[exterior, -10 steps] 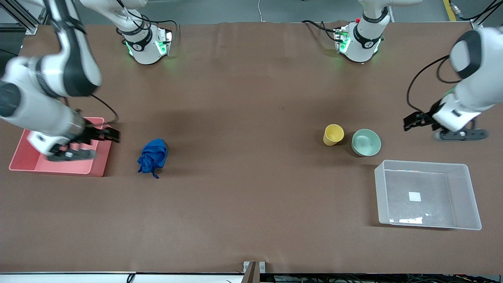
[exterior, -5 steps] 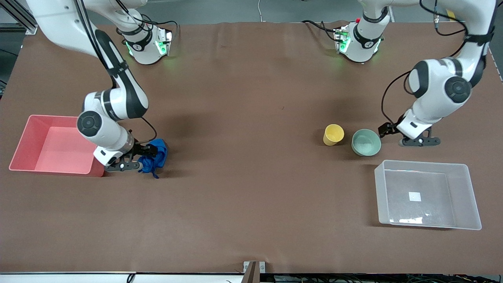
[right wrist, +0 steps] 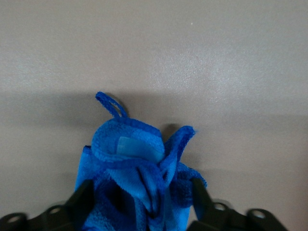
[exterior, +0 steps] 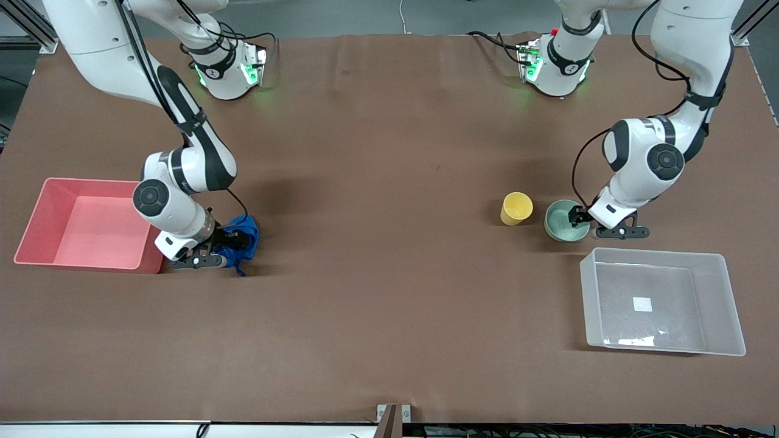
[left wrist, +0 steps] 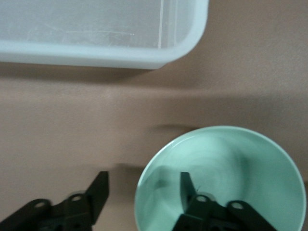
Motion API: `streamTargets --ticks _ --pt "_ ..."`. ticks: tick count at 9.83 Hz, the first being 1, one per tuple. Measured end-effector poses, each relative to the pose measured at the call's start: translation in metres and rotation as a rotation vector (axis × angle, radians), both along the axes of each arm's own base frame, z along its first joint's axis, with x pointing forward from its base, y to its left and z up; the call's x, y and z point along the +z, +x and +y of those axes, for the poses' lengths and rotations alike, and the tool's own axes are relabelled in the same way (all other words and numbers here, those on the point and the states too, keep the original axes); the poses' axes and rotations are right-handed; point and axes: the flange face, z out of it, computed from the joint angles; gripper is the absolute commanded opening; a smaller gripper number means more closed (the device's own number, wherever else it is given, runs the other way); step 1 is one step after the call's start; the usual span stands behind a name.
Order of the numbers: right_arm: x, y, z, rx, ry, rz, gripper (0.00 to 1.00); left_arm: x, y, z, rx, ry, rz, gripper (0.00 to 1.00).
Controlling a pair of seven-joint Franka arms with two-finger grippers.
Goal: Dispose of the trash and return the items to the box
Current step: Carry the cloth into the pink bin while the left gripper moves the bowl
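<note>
Going across the front view from the right arm's end of the table:

Pink bin (exterior: 36, 222) sits at that end, open side up. Your right gripper (exterior: 228, 245) is just beside the bin, down at the blue cloth (exterior: 243, 234). Right wrist view shows the cloth (right wrist: 139, 178) bunched between the two fingers (right wrist: 81, 198), one on each side, fingers spread about as wide as the wad. You can't tell from either view whether the pads actually press it. The cloth lies on the table (exterior: 377, 182), with a small loop sticking out of the wad.

Mid-table is bare brown surface.

Toward the left arm's end: the yellow cup (exterior: 517, 208) stands upright, just beside the green bowl (exterior: 563, 220), not touching it as far as you can see. Your left gripper (exterior: 580, 216) is at the bowl's rim on the side away from the cup. Left wrist view has one finger (left wrist: 186, 188) inside the bowl (left wrist: 231, 163) and the other outside it above the table, so the jaws straddle the rim, spread wide, nothing clamped. The bowl rests on the table.

The clear box (exterior: 730, 316) sits nearer the front camera than the bowl, close to it but apart, white label on its base.
</note>
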Motion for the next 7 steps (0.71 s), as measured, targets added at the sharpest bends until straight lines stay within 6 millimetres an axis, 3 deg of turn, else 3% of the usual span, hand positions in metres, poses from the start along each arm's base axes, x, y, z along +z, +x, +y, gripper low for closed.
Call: streamTargets --ticks 1,3,5,6,7 --pt "0.000 0.000 -0.001 -0.016 0.000 0.000 0.01 0.000 0.000 -0.003 0.012 -0.011 0.001 0.00" --pt "0.000 0.002 -0.007 -0.040 -0.001 -0.003 0.01 -0.001 -0.001 -0.004 0.013 -0.014 0.002 0.00" --pt "0.008 0.006 -0.008 -0.052 -0.007 0.032 0.01 0.018 -0.002 -0.004 0.013 -0.019 -0.013 0.00" --pt "0.027 0.013 -0.008 -0.063 -0.020 0.096 0.01 0.040 -0.004 -0.004 0.013 -0.026 -0.001 0.00" --pt "0.067 0.025 -0.009 -0.071 -0.034 0.155 0.01 0.071 -0.003 -0.004 0.014 -0.035 0.003 0.00"
